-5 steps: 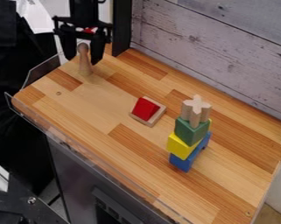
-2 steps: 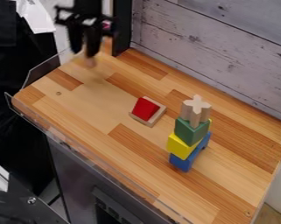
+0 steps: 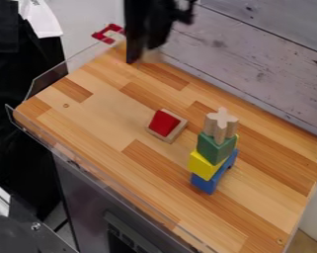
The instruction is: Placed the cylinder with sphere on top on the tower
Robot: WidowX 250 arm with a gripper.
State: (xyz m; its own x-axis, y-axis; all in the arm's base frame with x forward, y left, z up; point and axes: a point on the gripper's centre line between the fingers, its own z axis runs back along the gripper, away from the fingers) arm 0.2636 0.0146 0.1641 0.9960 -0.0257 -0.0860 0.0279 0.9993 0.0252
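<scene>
Blurred at the top of the view, the black gripper is shut on the wooden cylinder, whose pale lower part shows beneath it; its sphere is hidden. They are above the back-left part of the table, up and left of the tower. The tower has a blue block at the bottom, a yellow block above it, then a green block. A natural-wood cross-shaped piece stands upright on top.
A red triangular block on a wooden piece lies left of the tower on the wooden table. Clear panels edge the left side. A whitewashed plank wall runs behind.
The gripper has closed on the cylinder, lifted it off the table and carried it to the right. The tower and red block have not moved.
</scene>
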